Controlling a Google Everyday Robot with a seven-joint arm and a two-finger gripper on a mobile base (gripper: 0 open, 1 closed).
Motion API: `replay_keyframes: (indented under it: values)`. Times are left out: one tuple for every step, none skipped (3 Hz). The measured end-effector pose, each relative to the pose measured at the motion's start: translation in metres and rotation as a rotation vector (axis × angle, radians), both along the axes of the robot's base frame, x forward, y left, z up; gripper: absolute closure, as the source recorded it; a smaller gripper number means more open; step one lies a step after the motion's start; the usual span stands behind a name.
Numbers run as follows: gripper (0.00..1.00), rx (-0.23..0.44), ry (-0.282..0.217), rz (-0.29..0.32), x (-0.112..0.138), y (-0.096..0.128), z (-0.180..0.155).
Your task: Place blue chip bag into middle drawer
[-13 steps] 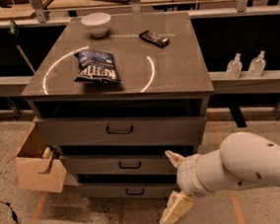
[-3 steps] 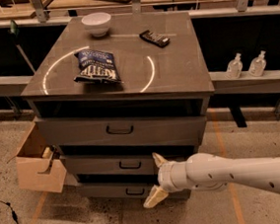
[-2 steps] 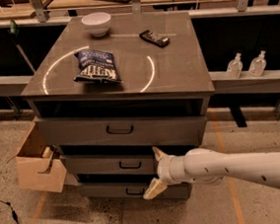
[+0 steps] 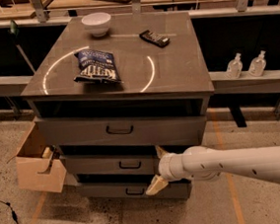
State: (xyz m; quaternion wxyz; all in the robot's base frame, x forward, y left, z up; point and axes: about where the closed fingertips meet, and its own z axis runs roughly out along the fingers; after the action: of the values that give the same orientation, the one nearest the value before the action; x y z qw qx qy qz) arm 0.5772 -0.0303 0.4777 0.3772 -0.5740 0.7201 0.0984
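Your gripper (image 4: 158, 169) had its jaws spread wide, one pale finger up and one down, with nothing between them. They sat against the right part of the middle drawer (image 4: 110, 164), to the right of its small dark handle (image 4: 130, 164). The upper finger reached the top edge of that drawer's front. The lower one hung in front of the lowest drawer (image 4: 108, 190). You could follow the white arm (image 4: 234, 164) from the wrist out to the right edge of the view.

Above the gripper you had the taller top drawer (image 4: 82, 130), and over that the grey surface (image 4: 175, 71) of the cabinet. The blue chip bag (image 4: 96, 67) lay flat on that surface, left of centre, inside a bright ring of reflected light (image 4: 149, 76), well apart from the gripper. Behind the bag, near the back edge, you had a white bowl (image 4: 97, 24), and to its right a small flat black packet (image 4: 154, 38).

A cardboard box (image 4: 34, 169) stood open on the floor against the cabinet's left side. Two clear bottles (image 4: 245, 65) stood on a ledge off to the right.
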Motion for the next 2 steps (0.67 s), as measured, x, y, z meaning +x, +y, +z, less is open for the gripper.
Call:
replay_keyframes:
  values:
    - [0.0,-0.015,-0.001,-0.01,0.009,0.0,-0.013]
    - [0.0,-0.02,-0.005,-0.001,0.019,0.004,-0.023]
